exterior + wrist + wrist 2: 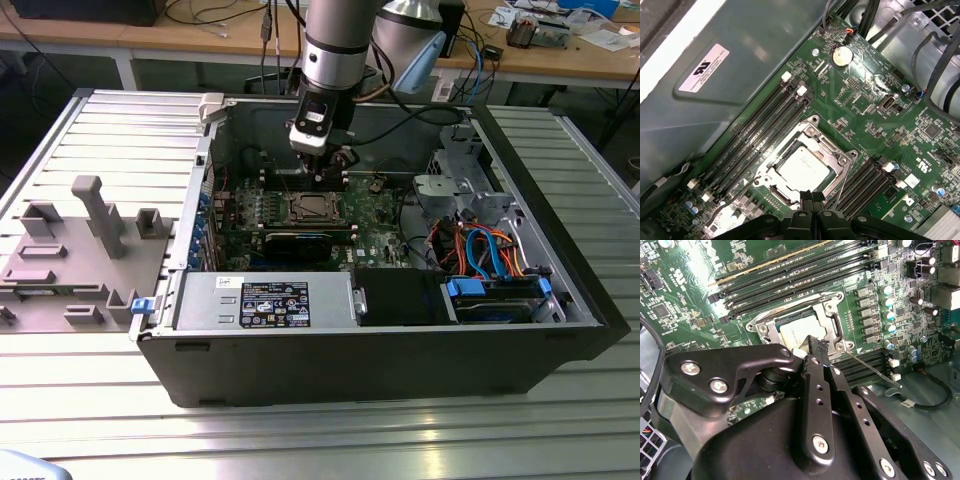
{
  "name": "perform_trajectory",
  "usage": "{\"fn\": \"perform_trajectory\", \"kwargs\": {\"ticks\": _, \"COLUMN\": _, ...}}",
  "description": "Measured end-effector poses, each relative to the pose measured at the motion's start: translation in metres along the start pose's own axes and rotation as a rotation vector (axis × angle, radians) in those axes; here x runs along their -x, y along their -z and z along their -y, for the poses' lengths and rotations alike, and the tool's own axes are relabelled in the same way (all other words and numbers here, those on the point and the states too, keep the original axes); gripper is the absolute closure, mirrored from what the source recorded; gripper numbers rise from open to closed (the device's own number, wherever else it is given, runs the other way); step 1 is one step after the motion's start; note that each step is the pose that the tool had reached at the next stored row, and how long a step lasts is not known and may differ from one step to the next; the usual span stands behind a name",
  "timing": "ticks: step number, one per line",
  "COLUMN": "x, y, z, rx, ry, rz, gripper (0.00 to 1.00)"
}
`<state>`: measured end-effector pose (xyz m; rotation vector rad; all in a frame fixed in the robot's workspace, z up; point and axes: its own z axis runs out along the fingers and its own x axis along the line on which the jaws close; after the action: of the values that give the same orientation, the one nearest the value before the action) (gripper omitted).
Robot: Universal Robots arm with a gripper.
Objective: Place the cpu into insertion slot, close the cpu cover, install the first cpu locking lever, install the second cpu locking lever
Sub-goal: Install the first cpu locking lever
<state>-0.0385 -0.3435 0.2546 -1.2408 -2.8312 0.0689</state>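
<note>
Grey slatted table (90,400) carries the open computer case (400,350), with the green motherboard (375,215) inside. Above the board the pincer (810,196) has its fingers (818,347) pressed together, holding nothing, just at the edge of the insertion slot (807,162). Inside it the cpu (801,167) lies flat, and the cpu cover (836,152) frames it, closed down.

Below me sits an open grey case (400,370) on a ribbed metal table (300,430) that catches pale glare along its near edge. To the exterior view's left of me, grey fixtures (90,215) stand upright on that table. Behind me runs a wooden bench (130,40) strewn with cables (215,15) and small clutter (545,25). The light is even and soft.
</note>
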Motion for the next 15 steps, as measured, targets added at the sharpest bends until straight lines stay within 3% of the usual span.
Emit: {"fn": "perform_trajectory", "kwargs": {"ticks": 15, "x": 0.0000, "y": 0.0000, "z": 0.0000, "rx": -0.0012, "ry": 0.044, "rz": 0.0027, "gripper": 0.89}}
